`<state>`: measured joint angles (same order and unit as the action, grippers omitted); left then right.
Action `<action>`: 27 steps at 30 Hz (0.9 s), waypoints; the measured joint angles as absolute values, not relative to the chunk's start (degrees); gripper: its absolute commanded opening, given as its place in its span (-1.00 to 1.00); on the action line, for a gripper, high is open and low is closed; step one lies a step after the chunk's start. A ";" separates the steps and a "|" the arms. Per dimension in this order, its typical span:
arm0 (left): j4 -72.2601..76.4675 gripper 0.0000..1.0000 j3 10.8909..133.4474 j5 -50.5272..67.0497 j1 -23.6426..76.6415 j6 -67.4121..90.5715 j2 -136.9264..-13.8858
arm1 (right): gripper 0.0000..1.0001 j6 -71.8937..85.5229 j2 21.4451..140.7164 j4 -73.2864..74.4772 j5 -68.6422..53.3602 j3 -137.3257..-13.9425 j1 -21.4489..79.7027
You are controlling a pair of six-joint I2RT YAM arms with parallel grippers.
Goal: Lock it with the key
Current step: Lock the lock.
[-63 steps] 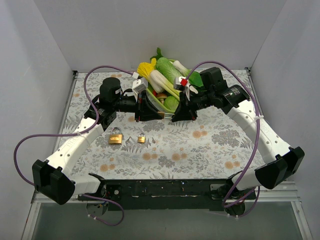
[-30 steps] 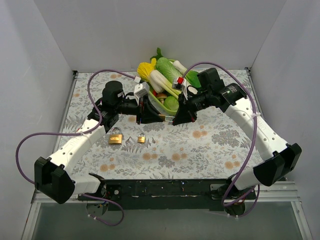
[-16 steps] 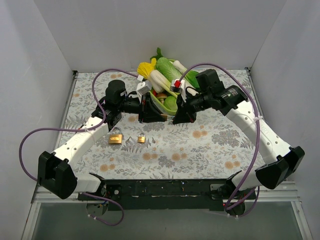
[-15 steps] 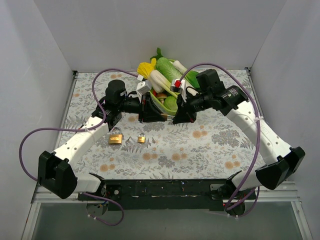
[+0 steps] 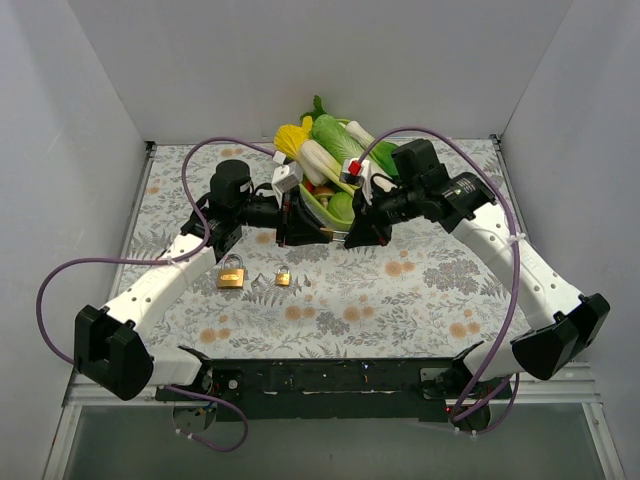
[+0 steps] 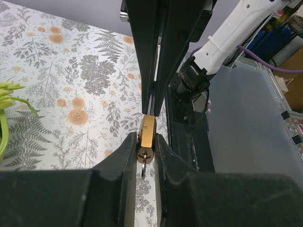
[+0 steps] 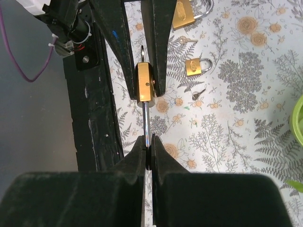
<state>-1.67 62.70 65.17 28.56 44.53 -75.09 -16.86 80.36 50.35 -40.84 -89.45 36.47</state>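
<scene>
— Since left tool (image 6: 147,140) and right tool (image 7: 147,141) meet mid-air, who's got what?
— Left clamps brass padlock (image 7: 145,83); right pinched tight on its shackle, above counter (image 5: 400,290).

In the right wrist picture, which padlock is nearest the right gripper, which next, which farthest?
1. Held padlock, straight ahead, its shackle in the right gripper.
2. Small padlock, on the table, right side.
3. Big padlock, top edge of view.

White shells (image 5: 150,290), black joints (image 5: 105,350); purple cables (image 5: 39,300) loop behind the black left end effector (image 6: 146,142) and right end effector (image 7: 148,142).
</scene>
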 measured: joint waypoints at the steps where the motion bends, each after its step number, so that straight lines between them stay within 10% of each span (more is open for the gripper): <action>1: -2.83 -0.76 62.72 64.82 28.34 43.44 -74.72 | -0.97 -17.28 80.51 50.30 -41.08 -89.41 36.49; 3: -4.78 -0.42 62.74 64.51 27.73 41.65 -73.82 | -0.97 -18.20 80.62 49.10 -41.87 -89.01 36.51; 4: -5.87 0.08 62.89 64.45 27.27 40.42 -73.36 | -0.97 -18.46 80.62 48.51 -42.33 -88.79 36.53; 9: -15.14 0.75 65.82 62.50 25.28 33.82 -72.62 | -0.97 -22.76 80.49 44.03 -45.34 -88.38 36.38; 21: -18.65 0.96 66.85 59.35 16.01 28.49 -65.25 | -0.97 -19.03 81.89 40.56 -64.40 -91.59 27.81; 27: -7.44 0.96 64.16 62.96 17.10 28.05 -63.18 | -0.97 14.68 78.39 -1.52 -77.14 -74.59 25.74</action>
